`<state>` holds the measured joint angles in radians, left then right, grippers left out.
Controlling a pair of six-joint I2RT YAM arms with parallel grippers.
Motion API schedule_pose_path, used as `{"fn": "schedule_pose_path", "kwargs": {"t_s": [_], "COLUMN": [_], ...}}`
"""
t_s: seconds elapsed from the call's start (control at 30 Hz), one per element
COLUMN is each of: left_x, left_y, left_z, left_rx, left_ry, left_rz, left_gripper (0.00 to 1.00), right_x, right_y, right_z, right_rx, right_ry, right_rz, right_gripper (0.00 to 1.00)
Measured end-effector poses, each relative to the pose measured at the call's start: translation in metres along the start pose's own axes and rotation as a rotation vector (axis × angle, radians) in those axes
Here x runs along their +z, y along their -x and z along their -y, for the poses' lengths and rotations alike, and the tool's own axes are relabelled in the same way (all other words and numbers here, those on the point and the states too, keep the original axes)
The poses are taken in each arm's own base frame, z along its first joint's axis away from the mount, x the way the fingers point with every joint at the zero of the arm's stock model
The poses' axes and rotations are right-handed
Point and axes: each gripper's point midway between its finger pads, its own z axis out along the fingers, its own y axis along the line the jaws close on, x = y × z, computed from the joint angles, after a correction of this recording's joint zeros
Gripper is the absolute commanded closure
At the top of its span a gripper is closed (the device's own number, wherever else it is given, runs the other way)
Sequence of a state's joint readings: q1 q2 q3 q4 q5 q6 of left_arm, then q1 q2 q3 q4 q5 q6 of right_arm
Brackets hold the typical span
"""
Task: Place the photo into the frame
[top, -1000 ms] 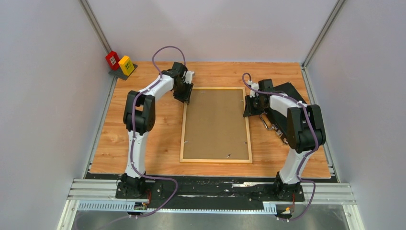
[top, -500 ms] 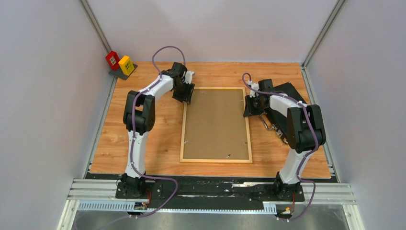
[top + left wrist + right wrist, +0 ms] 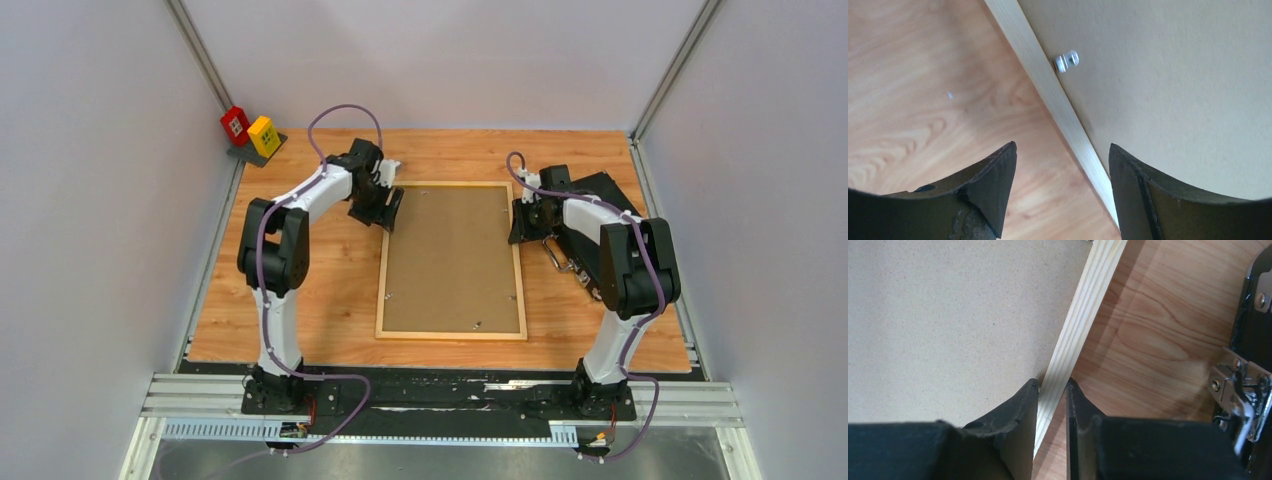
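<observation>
The frame lies back-up on the table, its light wood rail around a brown hardboard backing panel. The photo is out of view. My left gripper hovers open over the frame's far left corner; in the left wrist view its fingers straddle the left rail without touching it, left gripper. A small white clip sits on the panel by that rail. My right gripper is shut on the frame's right rail, one finger on the panel side and one on the table side, right gripper.
A black case with metal latches lies just right of the frame, under the right arm. Red and yellow blocks stand at the far left corner. Grey walls close in both sides.
My left gripper has opened wide and drawn back a little to the left off the frame's corner, its elbow swinging left. The right gripper and the frame have not moved.
</observation>
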<state>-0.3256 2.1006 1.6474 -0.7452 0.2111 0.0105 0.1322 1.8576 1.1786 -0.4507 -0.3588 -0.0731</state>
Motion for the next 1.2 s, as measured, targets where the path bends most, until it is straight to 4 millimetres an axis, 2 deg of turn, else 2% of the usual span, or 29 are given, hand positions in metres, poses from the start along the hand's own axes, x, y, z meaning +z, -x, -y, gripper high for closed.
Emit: {"fn": "schedule_pose_path", "kwargs": {"t_s": [0.23,0.4,0.6,0.77,1.2], "left_x": [-0.043,-0.059,-0.059,-0.054,-0.049], "left_y": [-0.033,-0.053,-0.088,-0.106,-0.102], "left_z": [0.013,0.019,0.024,0.025,0.031], "left_rx": [0.059,0.106,0.126,0.139,0.159], "left_ry": [-0.019,-0.037,-0.072,-0.087,-0.129], "left_rz": [0.015,0.021,-0.029,-0.063,-0.042], "left_gripper": [0.24,0.24,0.24,0.23,0.21], "right_x": [0.001,0.002,0.003,0.004,0.011], "right_y": [0.0,0.0,0.002,0.007,0.031], "right_z": [0.0,0.0,-0.001,0.001,0.015], "right_rx": [0.057,0.133,0.224,0.266,0.344], "right_ry": [-0.012,-0.012,0.004,0.009,0.01], "right_rz": [-0.001,0.0,0.002,0.012,0.068], "right_gripper": [1.0,1.0,1.0,1.0,1.0]}}
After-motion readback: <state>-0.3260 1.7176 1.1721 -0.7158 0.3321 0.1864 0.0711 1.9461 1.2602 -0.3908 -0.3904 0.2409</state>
